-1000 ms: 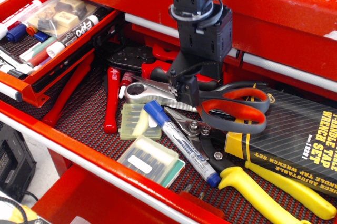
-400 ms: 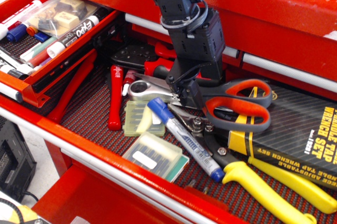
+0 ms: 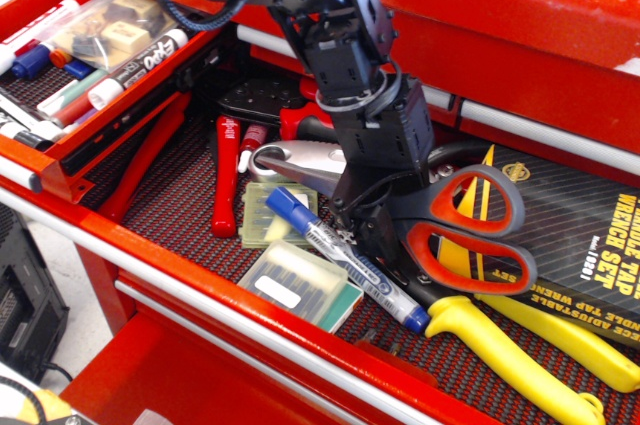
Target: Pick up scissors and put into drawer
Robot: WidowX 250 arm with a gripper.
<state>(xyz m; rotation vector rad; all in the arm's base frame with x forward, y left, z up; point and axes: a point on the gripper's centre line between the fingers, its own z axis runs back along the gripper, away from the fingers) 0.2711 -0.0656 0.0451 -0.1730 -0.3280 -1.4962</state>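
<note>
The gripper (image 3: 368,230) was low in the wide drawer (image 3: 180,200), and its fingers were pressed together on the scissors (image 3: 470,230), near the place where the blades meet the handles. The blades were hidden behind the fingers, so the exact contact point could not be seen. Compared with a moment before, the arm had leaned more to the left and far side. The scissors had also turned: their red and grey loops now stood more upright and pointed to the right and near side, above the black wrench set box (image 3: 570,235). Earlier they lay flatter across the box.

The blue marker (image 3: 345,260) lay just left of the gripper, with its tip close to the yellow-handled snips (image 3: 520,350). The clear bit case (image 3: 298,285) and the small green case (image 3: 268,215) had shifted slightly with the wide drawer. The silver wrench (image 3: 295,160) lay behind the gripper.

The narrow drawer (image 3: 60,170) at the far left stood open, holding markers (image 3: 130,70). The scissors were well apart from it.
</note>
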